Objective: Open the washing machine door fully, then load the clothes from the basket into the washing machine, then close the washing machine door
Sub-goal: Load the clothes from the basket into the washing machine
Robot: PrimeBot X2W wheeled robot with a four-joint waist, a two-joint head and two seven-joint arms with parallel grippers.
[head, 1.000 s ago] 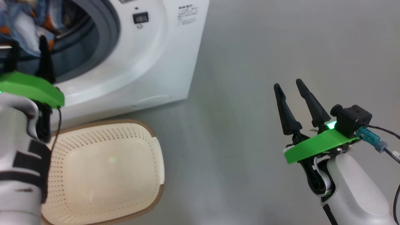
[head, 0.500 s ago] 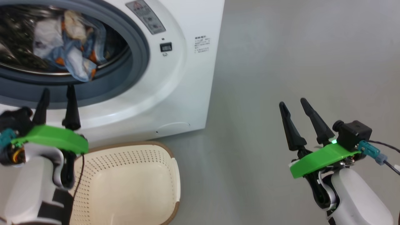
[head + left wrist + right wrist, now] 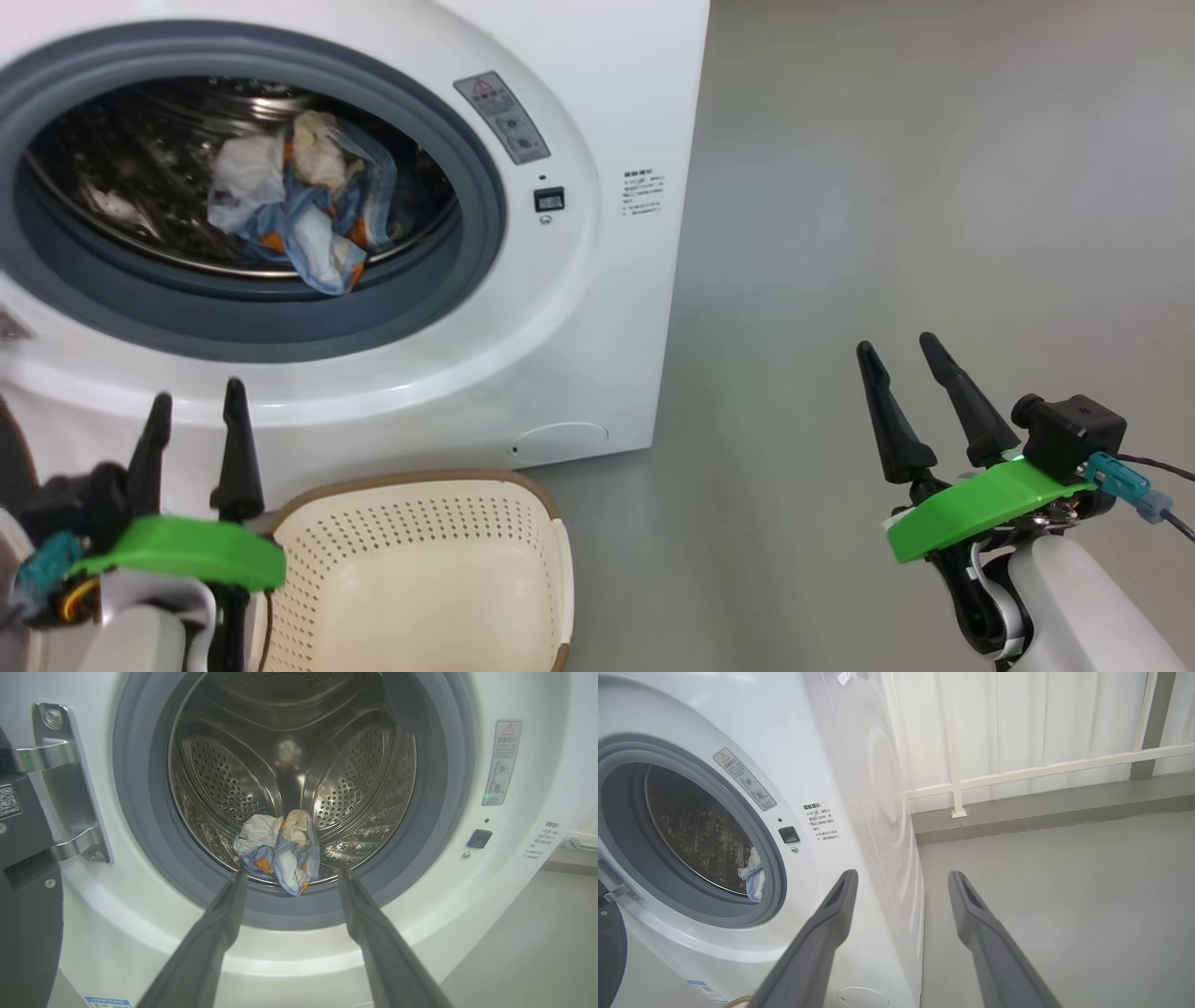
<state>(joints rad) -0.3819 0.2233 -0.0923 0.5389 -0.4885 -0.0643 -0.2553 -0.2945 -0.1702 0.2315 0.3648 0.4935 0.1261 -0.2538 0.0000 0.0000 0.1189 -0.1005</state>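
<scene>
The clothes (image 3: 299, 219) are lying in the washing machine (image 3: 607, 308), the basket (image 3: 420, 481) before it sitting empty; left gripper (image 3: 198, 392) and right gripper (image 3: 896, 343) are gaping, holding nothing; the door (image 3: 23, 933) is awaiting closing.

We see the washing machine (image 3: 607, 308), a big white front-loader, at the far left, its round mouth uncovered. The washing machine door (image 3: 25, 924) hangs swung open to the left, matte black inner side showing. The clothes (image 3: 299, 215), a crumpled light blue bundle with orange and white patches, lie low in the steel drum (image 3: 359, 779), near its front lip. The basket (image 3: 420, 479), cream with a brown rim, sits just in front of the machine, its perforated inside bare.
</scene>
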